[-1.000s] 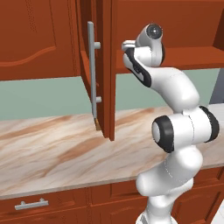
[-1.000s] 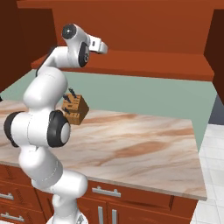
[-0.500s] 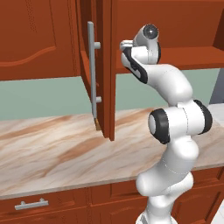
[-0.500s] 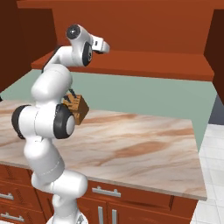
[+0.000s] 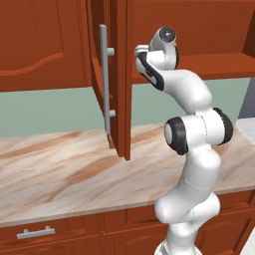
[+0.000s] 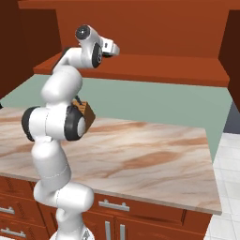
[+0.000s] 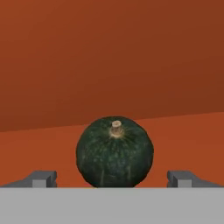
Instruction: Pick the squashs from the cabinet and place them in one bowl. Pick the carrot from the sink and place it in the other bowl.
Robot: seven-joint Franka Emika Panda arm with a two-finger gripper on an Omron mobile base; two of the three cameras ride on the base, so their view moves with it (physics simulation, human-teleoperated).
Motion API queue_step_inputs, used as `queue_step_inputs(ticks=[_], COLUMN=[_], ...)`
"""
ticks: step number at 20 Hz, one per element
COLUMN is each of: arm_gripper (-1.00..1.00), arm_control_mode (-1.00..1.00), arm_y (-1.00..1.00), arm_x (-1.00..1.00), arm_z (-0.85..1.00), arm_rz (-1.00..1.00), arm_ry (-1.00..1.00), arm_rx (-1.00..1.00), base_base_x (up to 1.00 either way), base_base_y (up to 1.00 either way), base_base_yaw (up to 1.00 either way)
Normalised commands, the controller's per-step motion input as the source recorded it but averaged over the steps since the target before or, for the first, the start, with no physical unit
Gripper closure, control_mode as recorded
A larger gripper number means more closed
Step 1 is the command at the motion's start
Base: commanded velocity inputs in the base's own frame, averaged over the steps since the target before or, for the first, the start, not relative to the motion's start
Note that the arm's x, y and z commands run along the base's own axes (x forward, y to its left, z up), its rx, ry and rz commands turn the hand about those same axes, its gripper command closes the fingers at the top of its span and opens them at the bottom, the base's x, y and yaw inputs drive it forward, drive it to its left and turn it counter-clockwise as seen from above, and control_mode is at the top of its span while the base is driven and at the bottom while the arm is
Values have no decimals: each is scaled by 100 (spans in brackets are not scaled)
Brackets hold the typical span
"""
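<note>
A dark green squash [image 7: 114,152] with a pale stem nub rests on the red-brown shelf inside the cabinet [image 5: 74,45], straight ahead in the hand view. My gripper [image 7: 112,180] is open. One of its fingertips [image 7: 41,178] stands to the squash's left and the other to its right, both short of it and apart from it. In the left base view the cabinet door [image 5: 119,84] with its long grey bar handle [image 5: 104,79] hangs open, and my arm reaches past its edge. In the right base view my hand [image 6: 112,48] is level with the cabinet shelf [image 6: 154,65].
A marble counter [image 5: 60,169] runs below the cabinet, with drawers [image 5: 35,232] under it. A wooden knife block [image 6: 85,111] stands on the counter behind my arm. The open door edge is close to the left of my forearm. Pale floor tiles [image 6: 229,154] lie right of the counter's end.
My arm has stretched a little higher and further in toward the cabinet shelf. The jaws have stayed wide apart.
</note>
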Motion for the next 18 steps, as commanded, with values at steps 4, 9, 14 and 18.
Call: queue_step_inputs(ticks=[4,9,14,18], arm_gripper=[-100,-100,-100,-100], arm_control_mode=[-100,-100,-100,-100], arm_y=[0,0,-1,-2], arm_x=[26,26,19,8], arm_z=[-2,-1,-5,-7], arm_rz=[0,0,0,0], arm_ry=[8,4,0,0], arm_rx=[0,0,0,0], base_base_x=[0,0,0,0], base_base_y=[0,0,0,0], base_base_yaw=[0,0,0,0])
